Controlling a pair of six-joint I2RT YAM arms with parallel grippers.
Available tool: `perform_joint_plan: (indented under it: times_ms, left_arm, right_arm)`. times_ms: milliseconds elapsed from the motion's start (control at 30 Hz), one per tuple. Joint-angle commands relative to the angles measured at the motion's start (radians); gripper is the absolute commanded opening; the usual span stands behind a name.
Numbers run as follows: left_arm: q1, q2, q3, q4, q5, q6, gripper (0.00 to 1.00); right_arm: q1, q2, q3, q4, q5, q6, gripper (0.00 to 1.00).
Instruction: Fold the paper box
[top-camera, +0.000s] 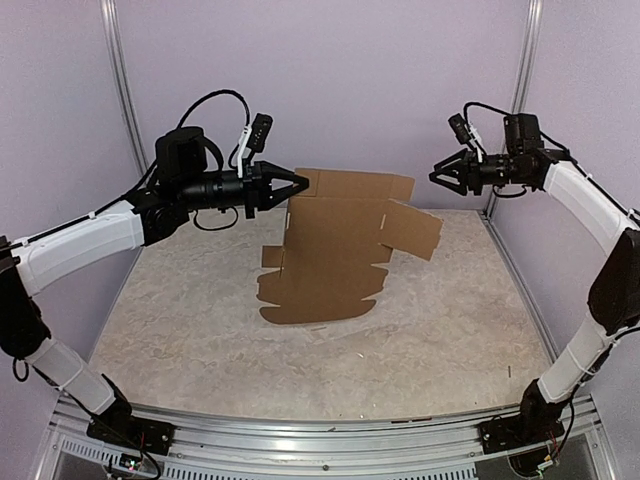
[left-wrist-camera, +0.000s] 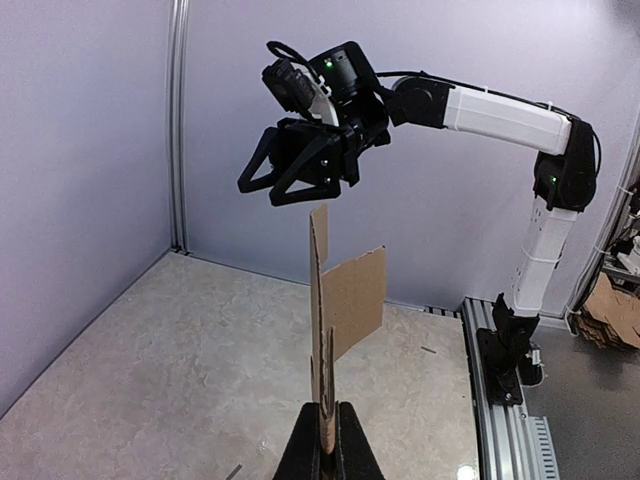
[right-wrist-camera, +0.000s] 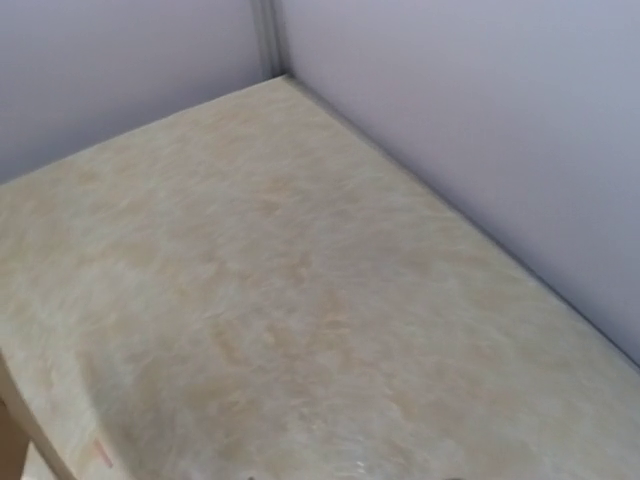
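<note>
Top external view, from the left: the left gripper reaches in level from the left arm and pinches the upper left corner of the paper box, a flat brown die-cut sheet that hangs upright over the middle of the table. Its rounded tabs point down toward the surface; whether the lowest edge touches the table cannot be told. One flap juts out to the right, tilted down.

The left wrist view confirms the grip. Its fingers are pressed together on the thin edge of the sheet, which rises edge-on from them.

Farther right, the right gripper hangs at about the height of the sheet's top edge, apart from the jutting flap, with its jaws spread and nothing between them. The right wrist view shows only bare table, wall and a bit of the cardboard at the lower left edge.

The step in hand appears to be a regrasp, so that both arms hold the sheet before any crease is bent. To do it well, the right gripper should probably come in level, take the right-hand flap close to a score line rather than at its floppy tip, and close only once the card sits well between the fingers. The left pinch should hold firm meanwhile, since a single corner grip lets the sheet swing or twist.
</note>
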Motion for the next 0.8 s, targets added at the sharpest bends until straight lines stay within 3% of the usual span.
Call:
perform_joint_plan:
  times_ms: [0, 400, 767]
  left_arm:
    - [-0.003, 0.016, -0.018, 0.053, 0.066, -0.038, 0.0]
    - [-0.003, 0.051, -0.019, 0.085, 0.017, -0.055, 0.0]
    - [-0.003, 0.062, -0.013, 0.086, 0.049, -0.071, 0.0]
  right_arm:
    - [0.094, 0.016, -0.006, -0.033, 0.024, -0.1, 0.48]
    - [0.204, -0.023, -0.038, -0.114, -0.091, -0.207, 0.48]
    - [0.223, -0.027, -0.044, -0.164, -0.235, -0.248, 0.55]
